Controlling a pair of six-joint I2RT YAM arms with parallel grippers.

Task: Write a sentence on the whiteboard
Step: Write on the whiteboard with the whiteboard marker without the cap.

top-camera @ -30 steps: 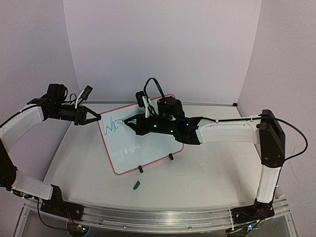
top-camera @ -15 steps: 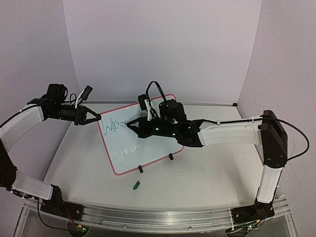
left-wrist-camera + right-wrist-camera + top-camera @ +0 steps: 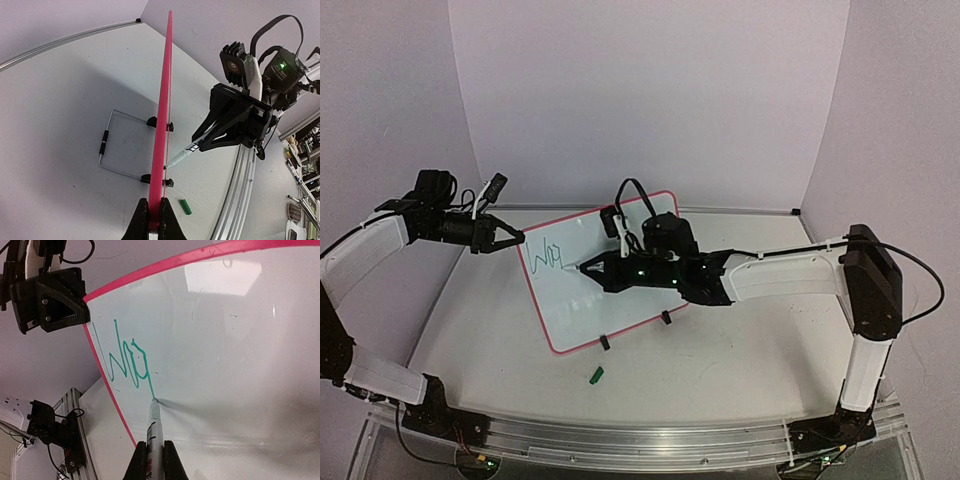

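The whiteboard (image 3: 595,305), glossy white with a thin pink-red frame and rounded corners, stands tilted on two black clip feet (image 3: 605,343) along its six o'clock edge. The sentence (image 3: 125,362) is a few green letters, roughly "Wa", near its ten o'clock corner

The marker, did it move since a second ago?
Yes. The marker in the right gripper slid down the whiteboard, toward its black clip feet.

The left arm (image 3: 365,250) and right arm (image 3: 790,275) share white shells, black joints and looping black cables.
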